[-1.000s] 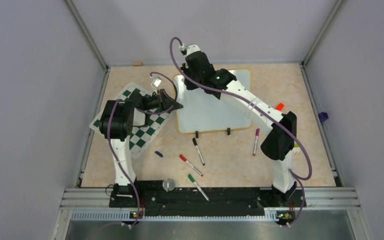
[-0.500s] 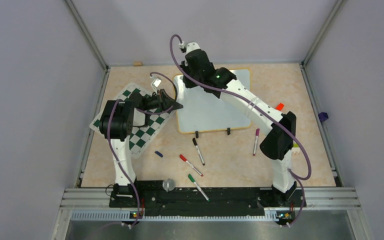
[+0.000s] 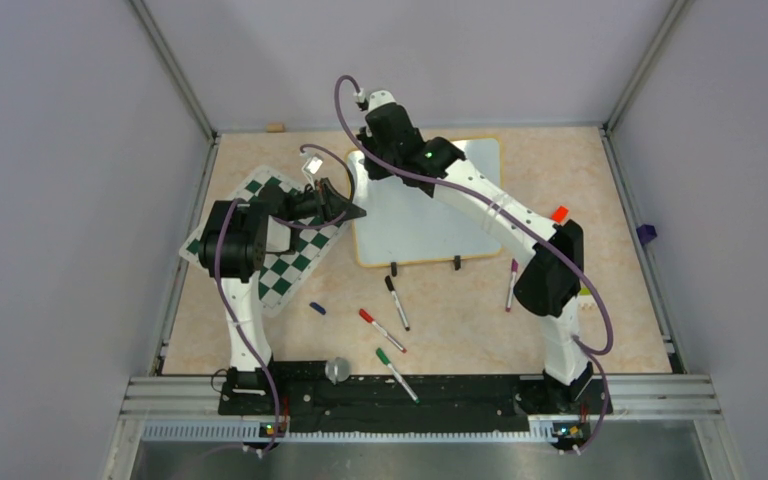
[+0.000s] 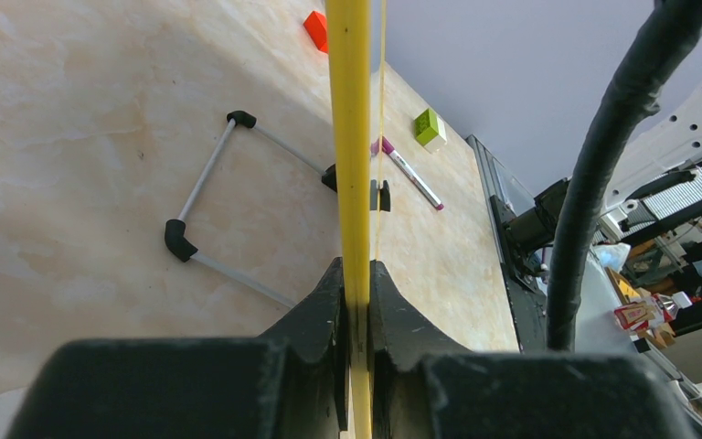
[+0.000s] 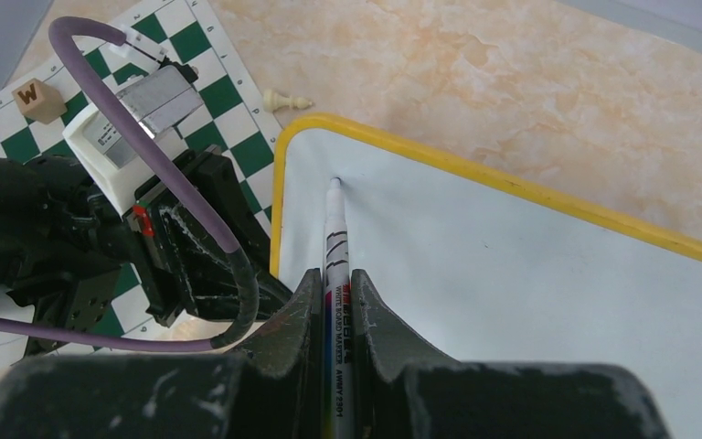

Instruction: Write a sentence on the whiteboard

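The whiteboard is propped up on a stand at the far middle of the desk, clips toward the arms. Its yellow left rim is pinched in the closed left tool. A white marker is clamped in the right tool, its tip set on the board near the far left corner. A chequered mat is seen just beside, and four loose markers nearer the arms.

Loose markers just before the whiteboard
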